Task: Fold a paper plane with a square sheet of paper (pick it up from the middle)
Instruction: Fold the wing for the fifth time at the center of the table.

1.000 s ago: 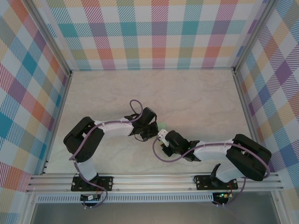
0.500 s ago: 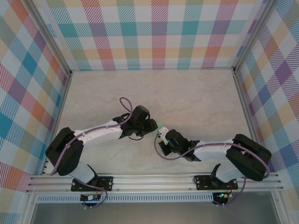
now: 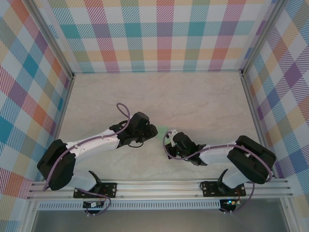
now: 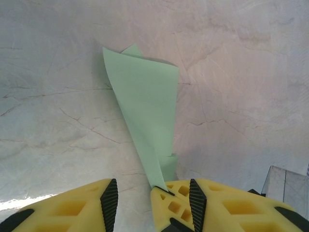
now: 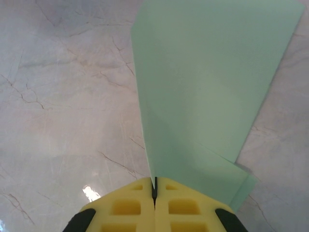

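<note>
Left pincer [image 4: 134,189] jaws are seen standing apart in the left wrist view, with bare table [image 4: 53,121] showing between the two yellow fingers [image 4: 72,208]. The paper plane [image 4: 145,111], a pale green folded sheet, is seen narrowing toward that pincer. Its thin end reaches the closed tips of the right pincer, seen between the left pincer's fingers. The right pincer [image 5: 154,186] is pressed shut on the paper plane. In the right wrist view the folded edge is pinched between the closed yellow fingers, and the sheet is spread wide away from them over the marble-patterned table. From above, the paper plane is found between the two pincers, toward the front middle of the table, and is largely hidden by them.

Compared with a second ago, the left pincer, then closed, has been opened. The left arm [image 3: 96,140] has been stretched out low, with its elbow carried toward the near left corner. Its purple cable [image 3: 123,108] has been raised into a taller loop. The right pincer has been shifted slightly away from the rail [image 3: 159,186], while the right arm [image 3: 217,150] is little changed.
</note>
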